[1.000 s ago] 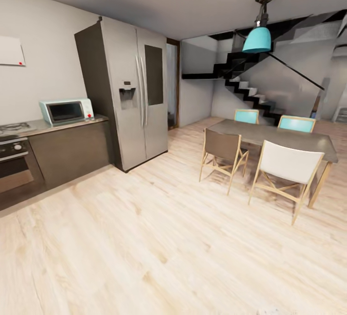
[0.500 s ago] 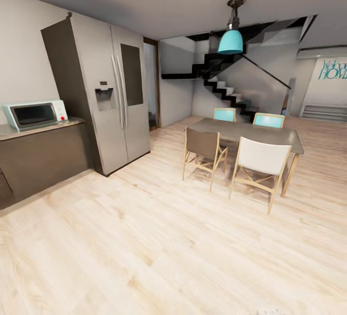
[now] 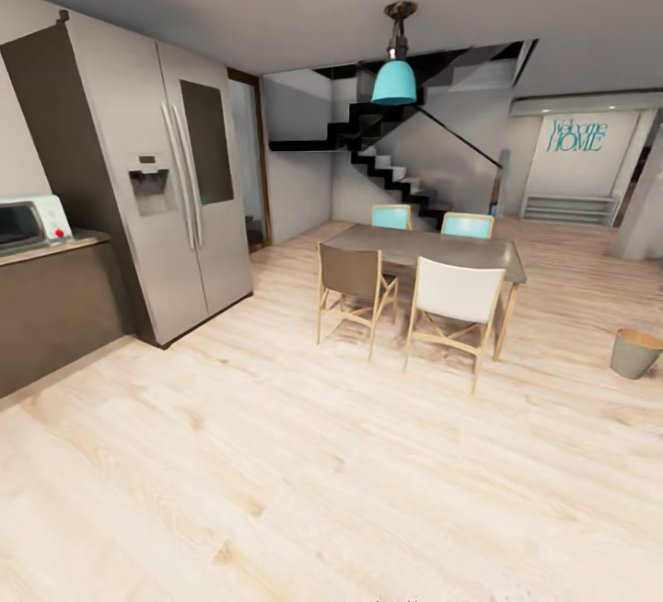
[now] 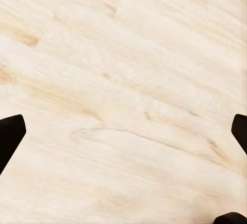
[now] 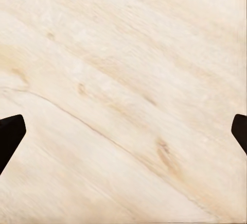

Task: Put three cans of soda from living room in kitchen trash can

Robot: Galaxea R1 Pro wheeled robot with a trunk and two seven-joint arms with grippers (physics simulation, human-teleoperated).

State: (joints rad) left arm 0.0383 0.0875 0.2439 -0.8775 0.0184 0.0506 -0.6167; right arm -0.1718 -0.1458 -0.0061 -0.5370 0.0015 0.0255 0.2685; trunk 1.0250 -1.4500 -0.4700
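Kitchen floor (image 3: 304, 455), tash can (image 3: 634, 353) far right

Home kitchen, steel fridge (image 3: 175, 206) (double-door), dining table (image 3: 433, 250), microwave (image 3: 28, 223)

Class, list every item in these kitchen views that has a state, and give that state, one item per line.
Tash can: upright on the floor, open-topped.
Fridge: both doors shut.
Dining table: top bare, four chairs drawn up.
Microwave: door shut.
Left pincer: open, nothing between its fingers.
Right pincer: open, nothing between its fingers.
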